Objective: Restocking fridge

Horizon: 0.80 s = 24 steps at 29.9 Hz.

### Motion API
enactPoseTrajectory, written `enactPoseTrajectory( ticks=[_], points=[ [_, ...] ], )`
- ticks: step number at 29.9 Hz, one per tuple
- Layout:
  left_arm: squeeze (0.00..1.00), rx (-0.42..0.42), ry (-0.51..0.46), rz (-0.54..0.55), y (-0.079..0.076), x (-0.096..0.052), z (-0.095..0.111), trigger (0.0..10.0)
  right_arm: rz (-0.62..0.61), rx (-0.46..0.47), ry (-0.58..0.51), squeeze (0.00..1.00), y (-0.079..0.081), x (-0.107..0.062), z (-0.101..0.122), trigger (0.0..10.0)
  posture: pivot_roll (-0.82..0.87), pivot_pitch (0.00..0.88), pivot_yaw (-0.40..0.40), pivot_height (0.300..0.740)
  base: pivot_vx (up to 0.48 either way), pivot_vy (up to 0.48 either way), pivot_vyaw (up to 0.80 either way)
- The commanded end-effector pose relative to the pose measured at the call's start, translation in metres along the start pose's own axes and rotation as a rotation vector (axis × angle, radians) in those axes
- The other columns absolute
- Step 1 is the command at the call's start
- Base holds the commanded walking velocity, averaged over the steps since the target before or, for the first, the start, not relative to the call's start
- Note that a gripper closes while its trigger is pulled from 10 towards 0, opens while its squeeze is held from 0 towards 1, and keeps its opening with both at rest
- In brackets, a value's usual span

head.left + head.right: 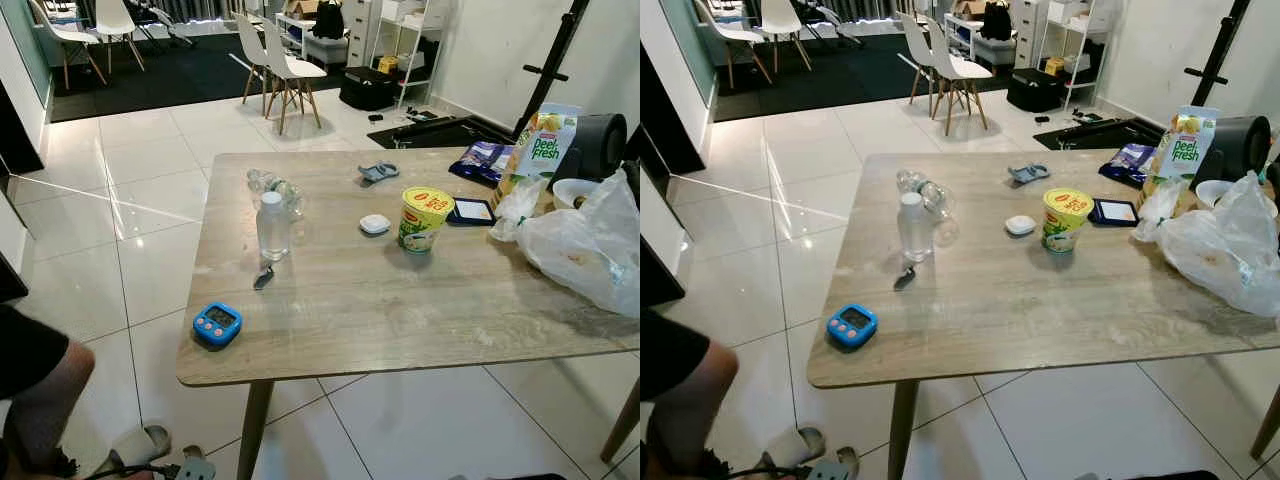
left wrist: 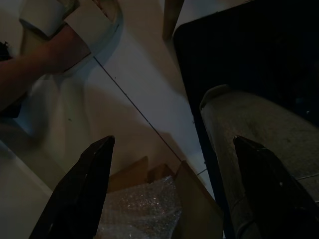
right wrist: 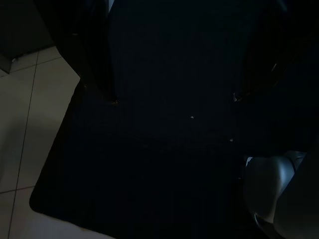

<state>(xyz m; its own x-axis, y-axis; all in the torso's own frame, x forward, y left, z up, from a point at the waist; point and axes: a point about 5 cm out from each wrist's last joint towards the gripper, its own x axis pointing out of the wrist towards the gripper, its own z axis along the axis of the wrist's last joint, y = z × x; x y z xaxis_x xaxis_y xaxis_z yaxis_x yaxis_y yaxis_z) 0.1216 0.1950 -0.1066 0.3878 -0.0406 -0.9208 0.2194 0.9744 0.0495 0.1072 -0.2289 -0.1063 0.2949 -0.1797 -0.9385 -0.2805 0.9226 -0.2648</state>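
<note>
Head views: bright, even indoor light, sharp across the table (image 1: 400, 320).
Glare: the glossy floor (image 1: 150, 170) mirrors pale light in streaks; a thin bright line crosses the tiles on the left.
Table sheen: soft highlight near the bottle (image 1: 272, 226), which casts only a faint shadow.
Shadows: weak and short under the cup (image 1: 424, 219) and timer (image 1: 217, 323).
Edges: mild bending of straight lines toward the corners.
Left wrist view: dim, grainy; black fingers (image 2: 79, 189) soft and out of focus.
Right wrist view: very dark; a black mat (image 3: 159, 149) swallows detail, pale tiles at one edge.
</note>
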Motion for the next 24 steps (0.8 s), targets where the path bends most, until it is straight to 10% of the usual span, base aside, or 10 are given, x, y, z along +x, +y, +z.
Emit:
enactPoseTrajectory(
  ticks=[1,24],
  points=[
    [0.0,0.003,0.021,0.006,0.0036,-0.0013,-0.0058,10.0,0.006,-0.004,0.006,0.0,0.0013,0.0,-0.0007,10.0,0.07,0.0,-0.003,0.74,0.0,0.0,0.0],
    [0.0,0.032,0.039,-0.008,0.0024,-0.0017,-0.0099,10.0,-0.005,-0.011,0.025,0.0,-0.0046,-0.0006,-0.0088,10.0,0.04,0.0,0.004,0.74,0.0,0.0,0.0]
  ],
)
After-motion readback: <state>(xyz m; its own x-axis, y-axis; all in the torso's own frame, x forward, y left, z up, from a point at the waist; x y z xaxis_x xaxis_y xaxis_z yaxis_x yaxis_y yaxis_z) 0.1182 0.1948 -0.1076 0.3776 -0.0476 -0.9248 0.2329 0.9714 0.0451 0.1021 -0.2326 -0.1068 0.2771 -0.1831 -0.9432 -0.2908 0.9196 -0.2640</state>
